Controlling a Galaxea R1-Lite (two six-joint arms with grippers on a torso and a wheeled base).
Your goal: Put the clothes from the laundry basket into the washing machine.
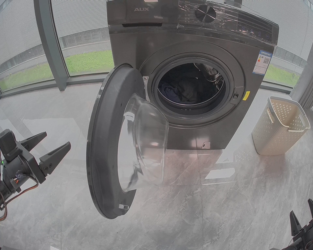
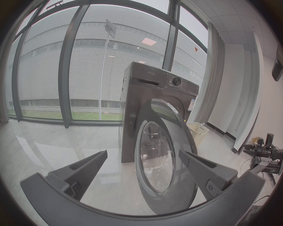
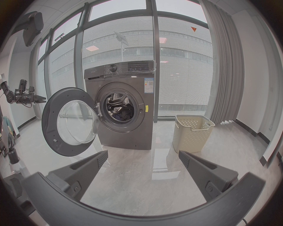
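We see the washer with its door swung wide, clothes in the drum, and both pincers apart.

We note pale lettering on the top panel left of the dial, a printed label on the upper right of the front, and a small yellow sticker just right of the drum opening. We cannot make out the text of either. The dark clothes lie heaped inside the drum. The cream basket stands on the floor just right of the washer. Our left gripper hangs low at the left, fingers spread and aimed toward the door. Our right gripper sits low at the right, fingers spread, facing the washer and basket.
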